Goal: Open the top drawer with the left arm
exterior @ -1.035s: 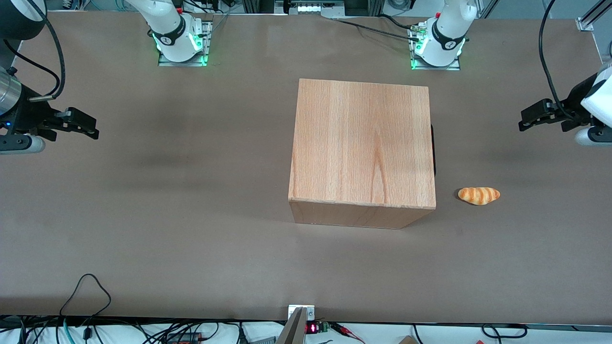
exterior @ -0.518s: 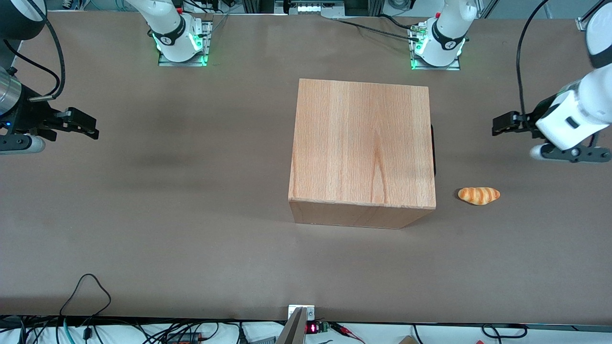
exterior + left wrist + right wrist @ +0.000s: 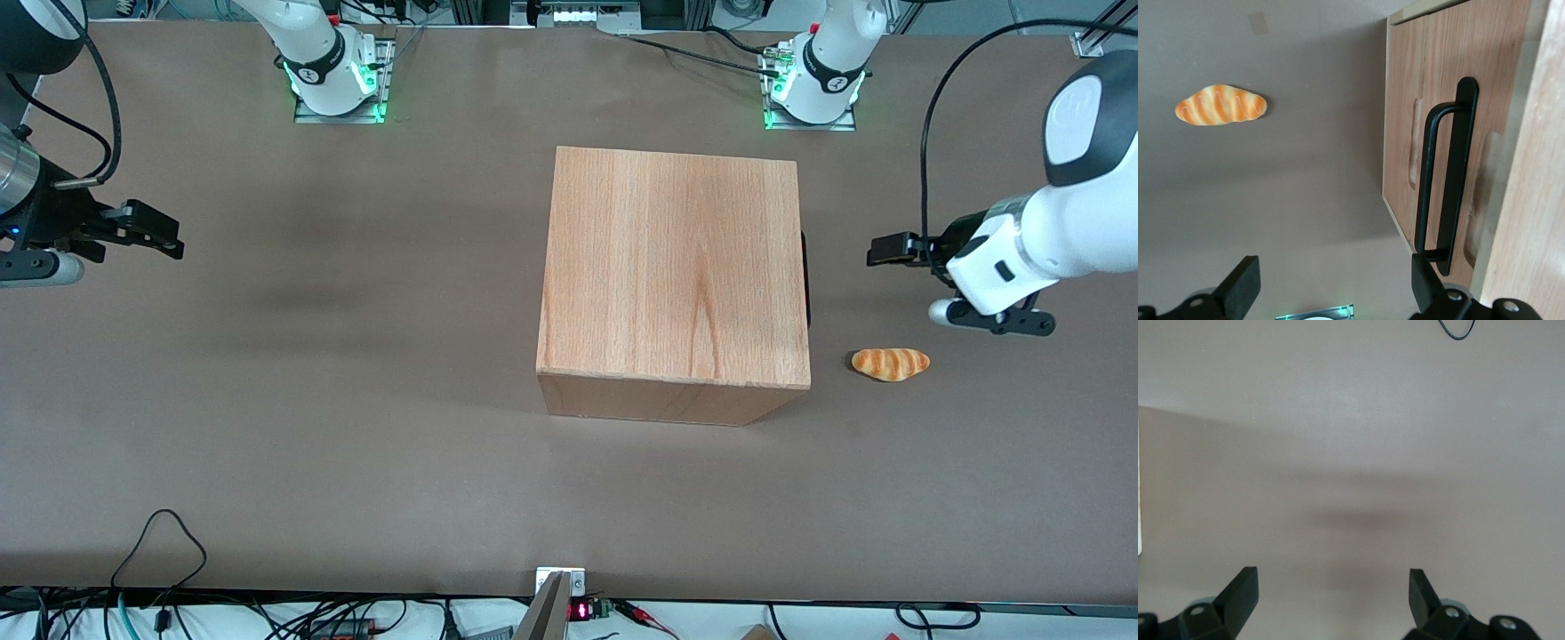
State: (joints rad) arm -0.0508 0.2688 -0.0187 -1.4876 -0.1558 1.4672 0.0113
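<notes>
The left arm [image 3: 1058, 240] has swung closer to the top drawer [image 3: 1438, 153]; its tool [image 3: 889, 250], fingers spread, hovers above the tabletop [image 3: 356, 400], pointing steeply down.

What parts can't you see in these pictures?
- Inside of the top drawer: hidden in every view, since its front panel is flush with the wooden box.
- Drawer handle: front view shows only a dark sliver past the box's right edge.
- Gripper: open; wrist view's edge cuts off its body.
- Bread roll's underside: against the table.
</notes>
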